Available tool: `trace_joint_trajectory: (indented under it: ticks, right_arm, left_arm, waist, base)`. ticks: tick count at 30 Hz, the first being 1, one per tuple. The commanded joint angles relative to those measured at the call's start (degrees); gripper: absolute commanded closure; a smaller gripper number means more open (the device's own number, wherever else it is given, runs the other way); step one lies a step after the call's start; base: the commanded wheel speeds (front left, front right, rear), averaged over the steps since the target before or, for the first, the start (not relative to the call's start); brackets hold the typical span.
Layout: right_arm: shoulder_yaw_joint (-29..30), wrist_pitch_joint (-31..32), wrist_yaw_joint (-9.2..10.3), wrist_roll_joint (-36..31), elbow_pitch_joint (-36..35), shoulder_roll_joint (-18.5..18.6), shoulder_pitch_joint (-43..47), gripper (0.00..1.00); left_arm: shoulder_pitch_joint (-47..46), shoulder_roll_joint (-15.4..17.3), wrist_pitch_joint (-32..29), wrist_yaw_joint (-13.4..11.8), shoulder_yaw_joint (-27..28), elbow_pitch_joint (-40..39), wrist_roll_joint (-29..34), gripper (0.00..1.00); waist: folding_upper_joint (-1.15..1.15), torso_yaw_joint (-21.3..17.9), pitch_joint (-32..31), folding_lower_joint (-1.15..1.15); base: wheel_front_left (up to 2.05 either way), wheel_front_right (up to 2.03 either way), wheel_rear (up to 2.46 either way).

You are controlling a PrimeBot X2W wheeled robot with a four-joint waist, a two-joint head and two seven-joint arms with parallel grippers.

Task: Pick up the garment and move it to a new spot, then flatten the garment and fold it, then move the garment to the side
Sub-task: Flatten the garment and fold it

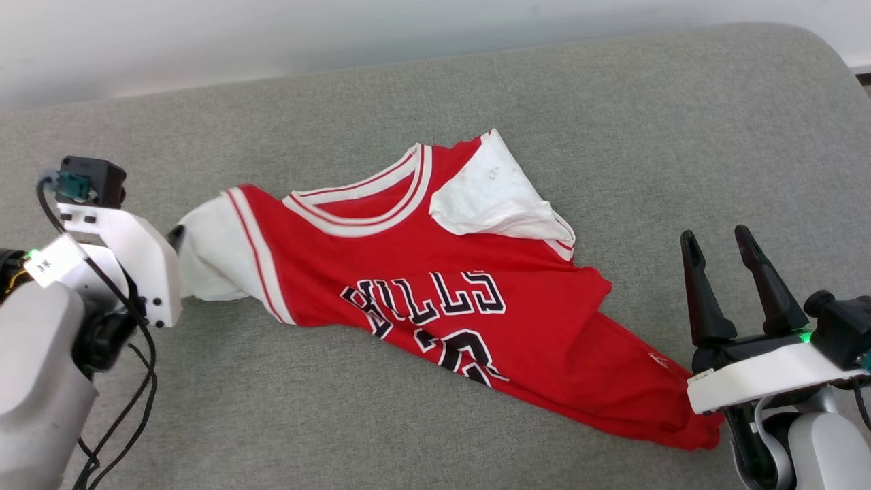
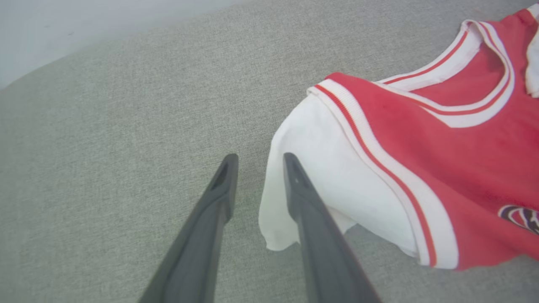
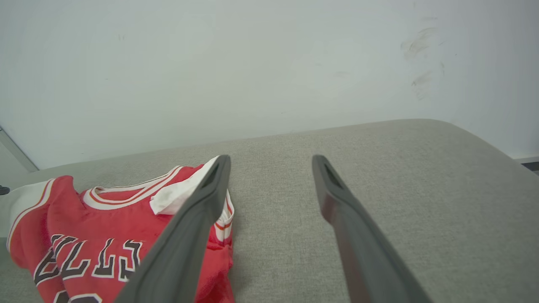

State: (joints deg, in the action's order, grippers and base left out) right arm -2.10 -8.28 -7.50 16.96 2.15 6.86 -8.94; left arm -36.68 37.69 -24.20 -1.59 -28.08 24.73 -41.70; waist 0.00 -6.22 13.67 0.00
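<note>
Grey woven fabric of the cushion (image 1: pixel 435 102) lies under both of my claws, with the pale wall (image 3: pixel 252 63) beyond its far edge.

My left claw (image 2: pixel 260 156) is released: its two dark fingers stand apart with bare cushion showing between them. Just to the right of it lies a white sleeve (image 2: pixel 328 168) of the jersey (image 1: pixel 435 286). The sleeve's loose edge reaches a little way into the gap and passes behind my right-hand finger (image 2: pixel 303 202), but nothing is pinched.

Further right of that claw the jersey spreads across the cushion, front up and rumpled. Its striped red-and-white neckline (image 1: pixel 367 204) points away from me. The black, white-outlined letters (image 1: pixel 429 296) read the right way up from my head. The number (image 1: pixel 463 354) below them is partly lost in a fold. The second white sleeve (image 1: pixel 490 190) is turned over onto the red chest beside the neckline.

From there the red cloth narrows toward my right claw (image 1: pixel 715 233). Its lower corner ends under the white wrist block behind that claw's fingers. This claw is released too, fingers wide apart. Between them I see only cushion, and the jersey lies to the left of my left-hand finger (image 3: pixel 198 219).
</note>
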Motion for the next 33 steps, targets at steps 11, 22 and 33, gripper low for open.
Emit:
trace_joint_trajectory:
  ticks: [11, 22, 33]
  right_arm:
    - [0.94, 0.6, 0.02, -0.03, -0.23, 0.7, 1.94, 0.0]
    - [1.12, 1.92, 0.02, 0.41, -1.95, 1.15, 3.95, 0.0]
    - [-0.8, 2.33, 0.02, 0.08, -2.47, 0.99, 2.15, 0.0]
  left_arm:
    - [3.21, -6.89, 26.46, -1.38, -0.5, -4.04, 6.45, 0.0]
    - [13.18, -10.29, 22.54, -4.23, -6.28, -17.71, 5.69, 0.0]
    - [7.54, -14.64, 2.51, -2.63, -18.45, -20.93, 7.96, 0.0]
  waist:
    - [0.0, 2.31, -4.93, 0.0]
    - [0.0, 3.0, -5.82, 0.0]
    - [0.0, 1.04, -1.96, 0.0]
  base:
    - [0.0, 0.0, 0.0]
    - [0.0, 0.0, 0.0]
    - [0.0, 0.0, 0.0]
